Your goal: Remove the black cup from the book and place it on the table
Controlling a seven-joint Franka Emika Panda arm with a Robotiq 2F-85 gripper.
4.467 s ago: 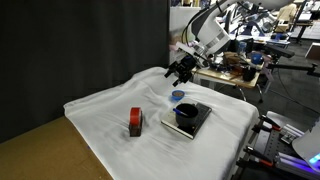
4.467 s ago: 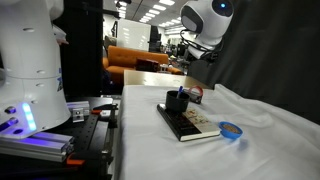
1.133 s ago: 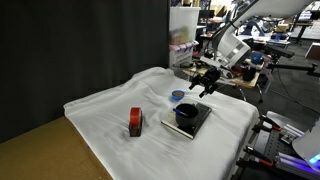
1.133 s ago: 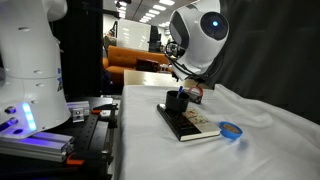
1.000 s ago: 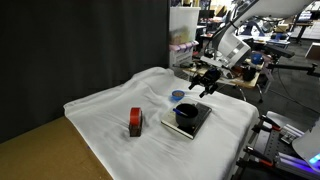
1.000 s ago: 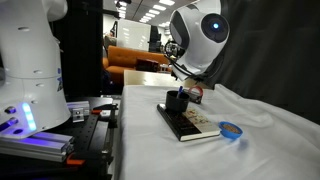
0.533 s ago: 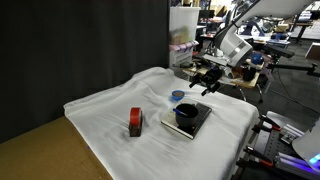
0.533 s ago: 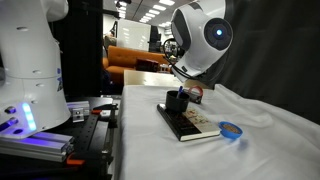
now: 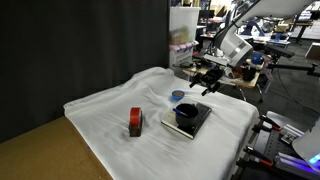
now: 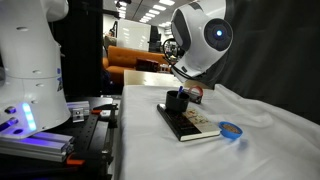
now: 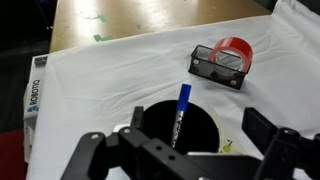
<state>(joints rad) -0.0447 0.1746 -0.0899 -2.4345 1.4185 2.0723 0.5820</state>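
The black cup [image 9: 186, 116] stands on the book [image 9: 196, 125] on the white-clothed table [image 9: 105, 105]. It also shows in an exterior view [image 10: 177, 101] on the book [image 10: 195, 124]. In the wrist view the cup [image 11: 160, 120] lies right below me with a blue pen [image 11: 181, 108] standing in it, and the book's light edge [image 11: 35, 100] is at the cup's right. My gripper [image 9: 205, 80] hovers open above the cup, apart from it. Its fingers [image 11: 198, 122] frame the cup's mouth, and its tips [image 10: 182, 88] hang well above the cup.
A roll of red tape in a black holder [image 9: 135, 122] stands on the cloth beside the book and shows ahead in the wrist view [image 11: 222, 62]. A blue round bowl [image 9: 177, 96] lies behind the book. The bare wooden table edge [image 9: 40, 150] is beyond the cloth.
Since 4.5 s ago my gripper has come across and down to a spot over the cup. In the last second it has barely moved. The cup stays on the book.
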